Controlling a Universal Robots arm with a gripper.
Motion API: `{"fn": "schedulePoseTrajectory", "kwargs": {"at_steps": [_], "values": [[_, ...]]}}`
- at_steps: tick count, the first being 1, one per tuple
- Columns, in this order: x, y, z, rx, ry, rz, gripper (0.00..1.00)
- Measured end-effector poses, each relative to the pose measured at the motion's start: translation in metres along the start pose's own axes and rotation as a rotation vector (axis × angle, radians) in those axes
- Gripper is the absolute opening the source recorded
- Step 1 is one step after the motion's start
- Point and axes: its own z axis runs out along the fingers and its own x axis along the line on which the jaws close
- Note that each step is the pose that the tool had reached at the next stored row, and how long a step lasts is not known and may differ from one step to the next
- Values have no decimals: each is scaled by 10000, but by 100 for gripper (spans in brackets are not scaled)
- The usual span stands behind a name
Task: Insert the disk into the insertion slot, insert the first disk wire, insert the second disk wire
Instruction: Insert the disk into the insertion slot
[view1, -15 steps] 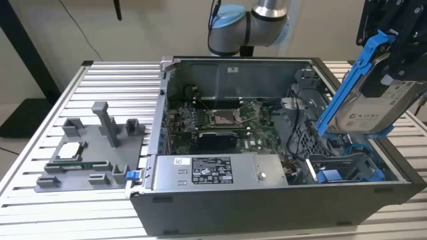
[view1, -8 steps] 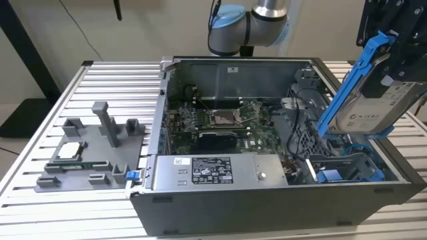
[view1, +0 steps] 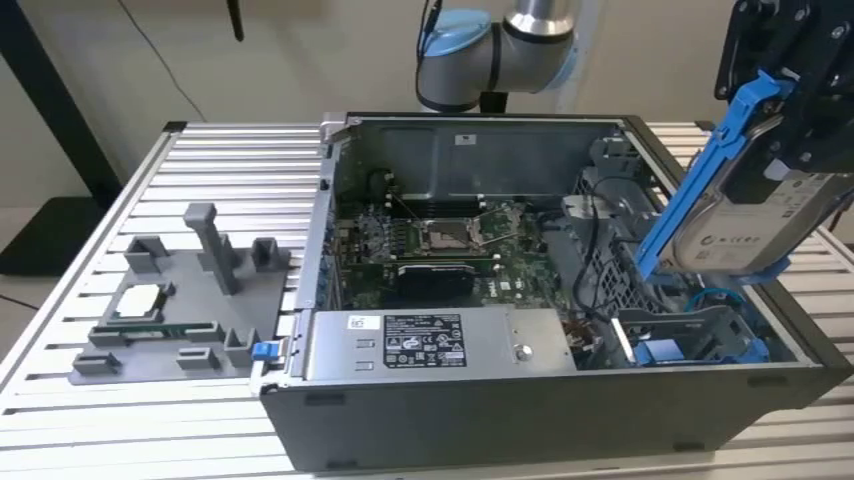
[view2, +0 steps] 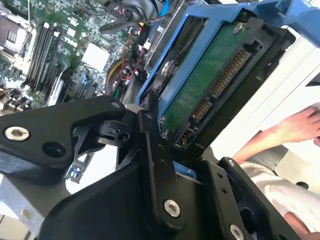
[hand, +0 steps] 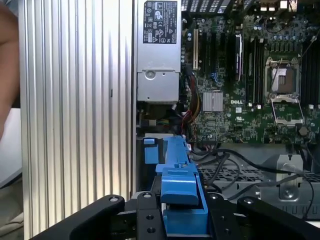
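Note:
My gripper (view1: 790, 118) is shut on the disk (view1: 747, 215), a silver-grey drive with a white label in a bright blue carrier. I hold it by its upper end, steeply tilted, above the front corner of the open computer case on the exterior view's right. Its lower end hangs just over the insertion slot (view1: 687, 335), a grey sheet-metal cage with blue parts inside. In the second wrist view the disk (view2: 210, 85) shows its green board and connectors between my black fingers (view2: 152, 150). The first wrist view looks down the blue carrier (hand: 177, 182) towards the case.
The grey power supply (view1: 427, 345) lies along the case's front wall, the motherboard (view1: 441, 245) behind it. Dark cables (view1: 594, 260) and a blue cable (view1: 721, 297) run beside the cage. A grey fixture plate (view1: 174, 310) sits on the slatted table. A person's arm (view2: 285, 135) is nearby.

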Motion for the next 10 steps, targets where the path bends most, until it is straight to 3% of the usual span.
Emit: {"fn": "schedulePoseTrajectory", "kwargs": {"at_steps": [10], "values": [[29,-2,26,4,6,0,0]]}}
